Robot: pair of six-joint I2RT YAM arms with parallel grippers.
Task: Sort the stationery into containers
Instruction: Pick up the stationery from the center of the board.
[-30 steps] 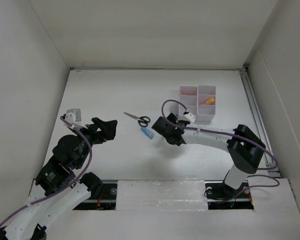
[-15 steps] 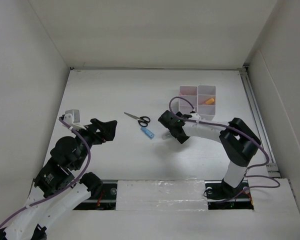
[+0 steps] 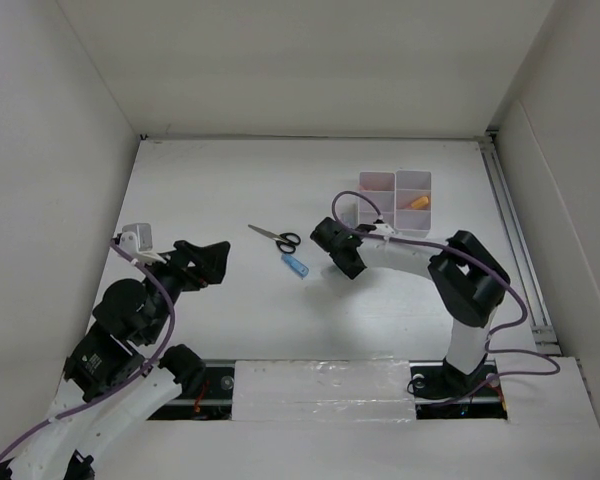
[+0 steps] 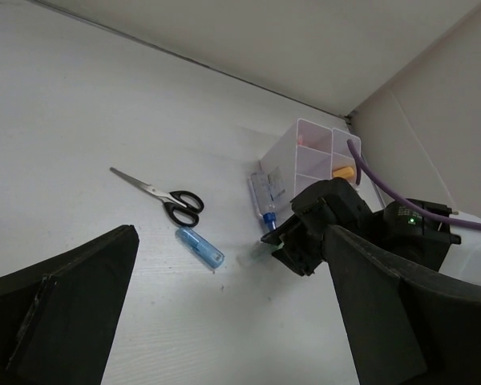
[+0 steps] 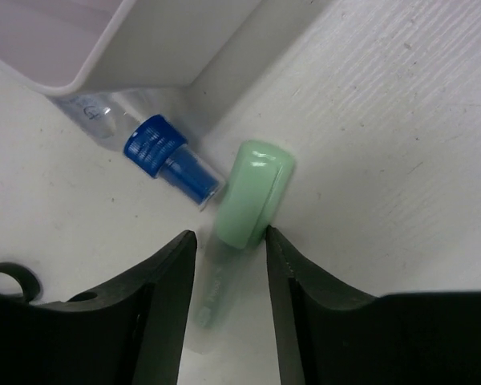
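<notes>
Right gripper (image 5: 228, 241): your jaws straddle the green marker (image 5: 252, 192). It lies flat on the table (image 5: 385, 120), cap just ahead of the fingertips, barrel running back between them. One finger touches the cap's edge; clamped or not, cannot tell. Blue-capped bottle (image 5: 156, 148) lies just ahead, beside the cap, against the organiser (image 5: 144, 48) wall. Left gripper (image 3: 218, 262): spread wide, nothing in it, well apart from the marker.

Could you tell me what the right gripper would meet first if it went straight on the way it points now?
The green marker: its cap lies between the open jaws of the right gripper. Past it, though depth is hard to judge, the wall of the white organiser looks next.
</notes>
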